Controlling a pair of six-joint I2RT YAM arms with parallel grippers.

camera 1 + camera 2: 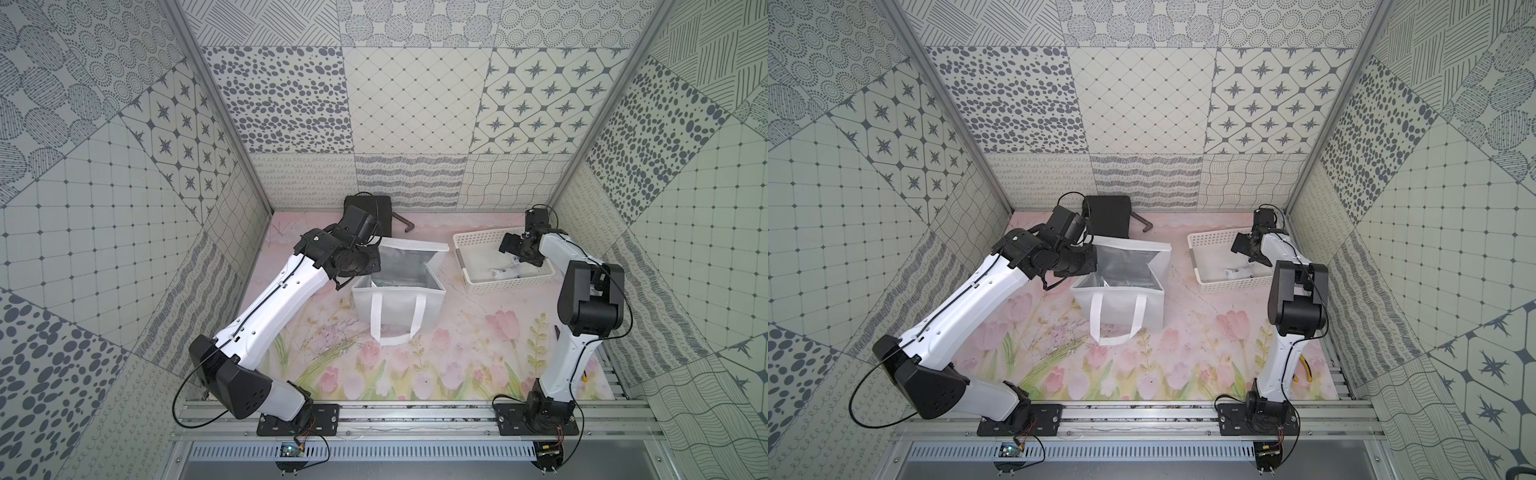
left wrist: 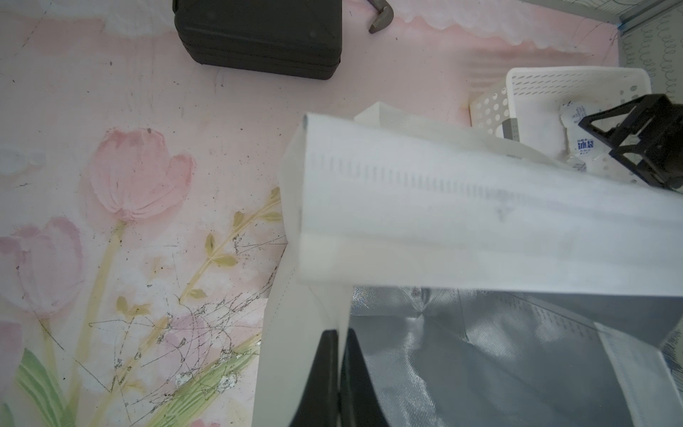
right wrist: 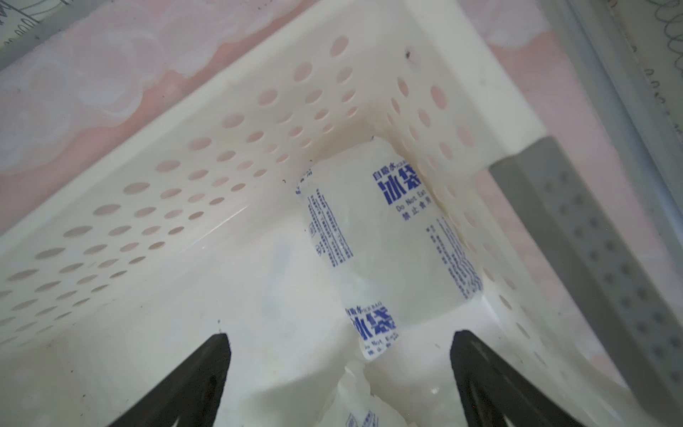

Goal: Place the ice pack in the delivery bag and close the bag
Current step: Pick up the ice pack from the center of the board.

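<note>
Left jaws together, right jaws apart

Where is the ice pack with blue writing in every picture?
Top view: ice pack inside the white perforated basket, beside the right arm.
Top view: ice pack in the same basket.
Left wrist: ice pack in the basket, beyond the delivery bag.
Right wrist: ice pack tucked into the basket's corner.
Shared landmark: the white perforated basket.

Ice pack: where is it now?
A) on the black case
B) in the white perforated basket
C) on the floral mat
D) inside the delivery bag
B: the ice pack lies in a corner of the white perforated basket, the right gripper open near it.
</note>
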